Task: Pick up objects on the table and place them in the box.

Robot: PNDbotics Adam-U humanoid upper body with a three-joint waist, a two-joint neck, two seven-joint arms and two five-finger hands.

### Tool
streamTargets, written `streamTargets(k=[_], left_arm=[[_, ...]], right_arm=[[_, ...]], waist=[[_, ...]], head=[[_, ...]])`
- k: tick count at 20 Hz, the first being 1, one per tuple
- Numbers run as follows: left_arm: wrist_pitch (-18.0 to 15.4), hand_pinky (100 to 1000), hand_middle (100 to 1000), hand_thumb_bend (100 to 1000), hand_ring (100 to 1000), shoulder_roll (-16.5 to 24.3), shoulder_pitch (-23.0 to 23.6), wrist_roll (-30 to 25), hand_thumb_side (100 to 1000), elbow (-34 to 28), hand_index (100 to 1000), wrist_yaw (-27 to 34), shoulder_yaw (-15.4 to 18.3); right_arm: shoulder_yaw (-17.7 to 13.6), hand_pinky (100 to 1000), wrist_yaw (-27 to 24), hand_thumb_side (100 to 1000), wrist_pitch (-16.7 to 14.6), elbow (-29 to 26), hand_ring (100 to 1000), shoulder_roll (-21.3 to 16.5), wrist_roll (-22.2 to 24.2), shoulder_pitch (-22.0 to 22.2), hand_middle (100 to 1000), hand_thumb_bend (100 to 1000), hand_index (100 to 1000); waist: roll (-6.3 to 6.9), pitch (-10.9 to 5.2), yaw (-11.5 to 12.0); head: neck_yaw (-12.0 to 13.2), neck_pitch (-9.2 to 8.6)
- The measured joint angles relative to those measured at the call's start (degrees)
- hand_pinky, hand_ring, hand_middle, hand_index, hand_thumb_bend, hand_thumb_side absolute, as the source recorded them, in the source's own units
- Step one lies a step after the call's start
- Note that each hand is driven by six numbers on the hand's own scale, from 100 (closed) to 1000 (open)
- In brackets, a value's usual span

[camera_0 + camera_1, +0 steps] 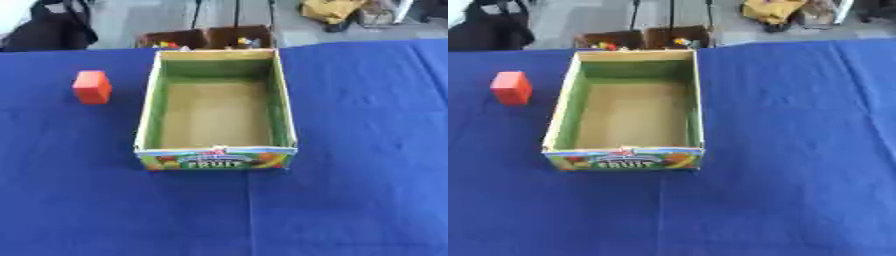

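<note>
Red block [92, 86] upright on blue worktop [350, 200], near left edge, just beside empty box [215, 150]. We see neither hand; finger state unknown. We advise left-hand approach from above, clearing box's left wall.

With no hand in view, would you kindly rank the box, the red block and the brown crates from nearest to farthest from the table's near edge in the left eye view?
1. box, centre, labelled front nearest.
2. red block, left of it.
3. brown crates, beyond the table's far edge.
</note>
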Motion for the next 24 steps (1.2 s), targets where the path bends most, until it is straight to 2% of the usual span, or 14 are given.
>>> streamTargets(k=[9,17,22,24], left_arm=[[-0.8,896,988,100,988,2.24,0.06,-5.75,1000,-0.13,1000,0.71,-1.8],[-2.24,914,995,100,1000,3.2,-1.9,-10.39,1000,-0.14,1000,2.29,-3.38],[-0.05,942,990,100,1000,4.56,-4.34,-12.71,1000,-0.15,1000,3.34,-4.56],[1.36,940,978,141,1000,4.89,-5.51,-13.31,1000,-0.15,1000,3.47,-5.03]], right_arm=[[0.28,572,-0.01,1000,0.02,0.0,670,0.0,0.03,-0.03,574,100,800],[0.29,572,-0.05,1000,0.13,0.0,670,0.0,0.11,-0.04,569,100,797],[0.31,572,-0.13,1000,0.25,0.0,670,0.0,0.03,-0.03,567,100,797],[0.33,572,-0.17,1000,0.3,0.0,670,0.0,0.06,-0.03,567,100,796]], waist=[[0.0,0.0,-0.37],[0.0,0.0,-0.38],[0.01,-0.01,-0.74],[0.18,-0.02,-0.88]], head=[[0.03,-0.02],[0.45,-0.02],[0.7,-0.01],[0.89,-0.01]])
